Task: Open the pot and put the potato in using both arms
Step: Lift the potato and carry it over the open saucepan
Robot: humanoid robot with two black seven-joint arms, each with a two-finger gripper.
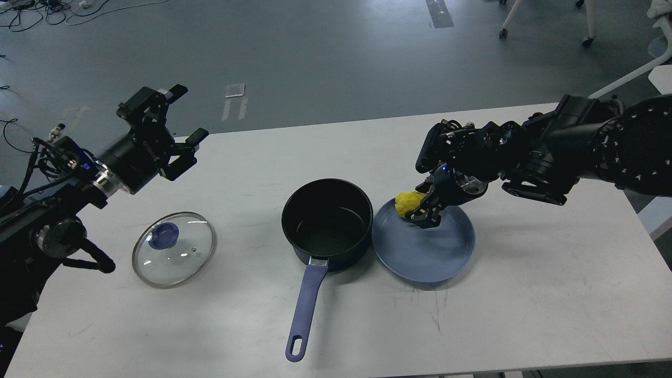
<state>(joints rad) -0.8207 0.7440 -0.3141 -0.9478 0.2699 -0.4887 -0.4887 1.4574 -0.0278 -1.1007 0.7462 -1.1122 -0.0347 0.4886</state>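
Head view: white bench (472, 325) with the navy saucepan (326, 223) at centre, lid off, black inside bare, long blue-purple handle pointing toward the near edge. Glass lid (174, 249) with blue knob lies flat on the bench left of the saucepan, well apart from it. Blue plate (423, 247) sits just right of the saucepan, rims touching or nearly so. Right gripper (426, 210) reaches down over the plate's far-left part, fingers closed on the yellow potato (408, 203), which is at the plate's rim beside the saucepan. Left gripper (176, 123) is raised over the bench's far-left corner, fingers spread wide, holding nothing.
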